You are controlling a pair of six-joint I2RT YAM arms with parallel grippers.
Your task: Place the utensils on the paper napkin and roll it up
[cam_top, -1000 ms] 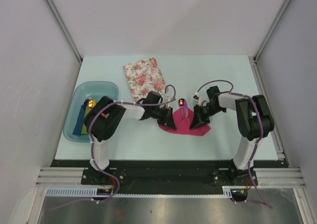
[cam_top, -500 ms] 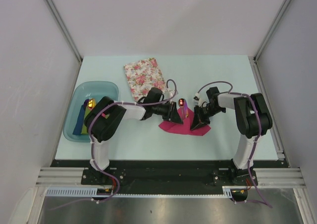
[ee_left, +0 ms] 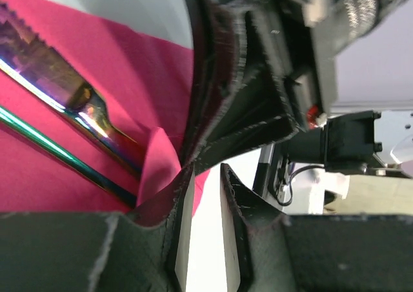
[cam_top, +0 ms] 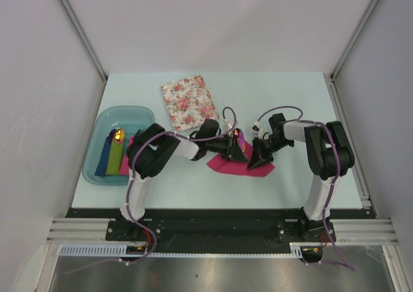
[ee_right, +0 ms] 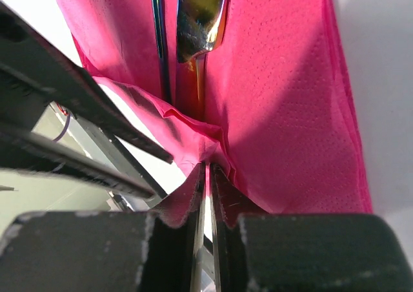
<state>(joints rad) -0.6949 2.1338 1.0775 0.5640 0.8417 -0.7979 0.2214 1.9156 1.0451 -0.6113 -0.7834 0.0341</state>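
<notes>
The magenta-pink paper napkin [cam_top: 233,164] lies crumpled on the table between both grippers. Two slim purple-blue utensils [ee_left: 71,95] lie on it, and the spoon's red-orange bowl [cam_top: 237,134] shows at the far end. My left gripper [cam_top: 236,148] is over the napkin's left part. Its jaws [ee_left: 206,169] stand a little apart with nothing between them, and a raised napkin flap [ee_left: 158,159] touches the outside of one finger. My right gripper [cam_top: 257,157] is shut on a bunched fold of the napkin [ee_right: 258,98] beside the utensils [ee_right: 193,20].
A white floral napkin [cam_top: 188,101] lies at the back, left of centre. A teal bin [cam_top: 103,121] at the left holds blue and green rolled napkins [cam_top: 110,156]. The two grippers are very close together. The right arm [cam_top: 326,153] stands near the table's right edge.
My left gripper has moved right across the napkin, closer to the right gripper. The napkin's left side lies about as before. The right gripper has hardly moved.
</notes>
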